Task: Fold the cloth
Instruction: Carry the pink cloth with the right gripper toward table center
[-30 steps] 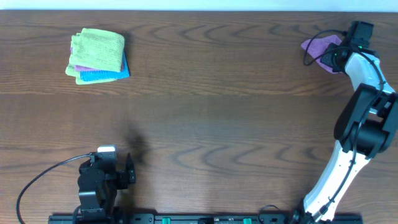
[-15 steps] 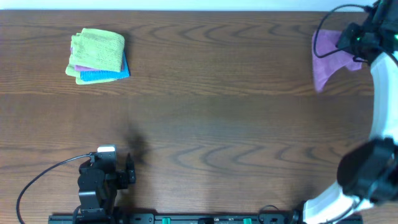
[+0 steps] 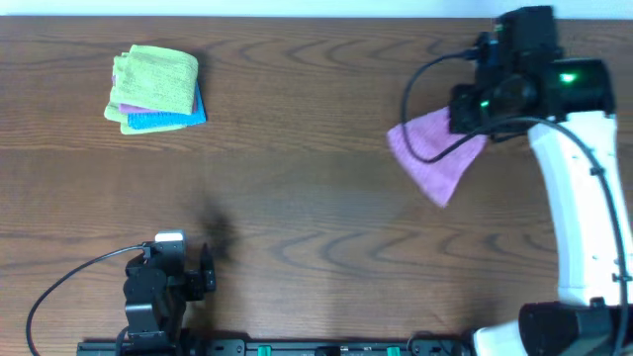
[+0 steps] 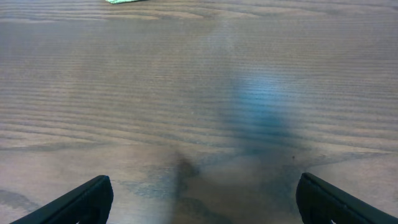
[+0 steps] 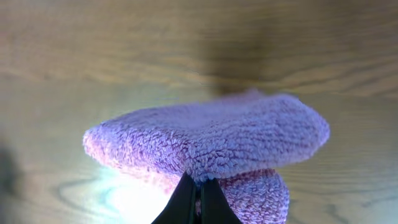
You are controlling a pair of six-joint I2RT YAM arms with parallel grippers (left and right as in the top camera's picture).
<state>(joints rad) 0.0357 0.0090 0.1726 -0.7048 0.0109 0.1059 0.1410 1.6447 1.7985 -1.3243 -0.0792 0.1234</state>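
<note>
The purple cloth (image 3: 433, 156) hangs from my right gripper (image 3: 473, 127) above the right half of the table, draping down to the left. In the right wrist view the fluffy cloth (image 5: 211, 140) fills the middle and the two fingers (image 5: 198, 199) are pinched shut on its edge. My left gripper (image 3: 203, 269) rests at the front left, far from the cloth. In the left wrist view its fingers (image 4: 202, 198) are wide apart over bare wood. The white tag is visible.
A stack of folded cloths, lime-green (image 3: 156, 79) on top with blue (image 3: 168, 120) beneath, lies at the far left. A green sliver of it shows at the top of the left wrist view (image 4: 124, 2). A black cable (image 3: 59, 287) loops at the front left.
My right gripper has lifted the cloth from the far right corner and carried it left and toward the table's middle. The left arm has not moved.
</note>
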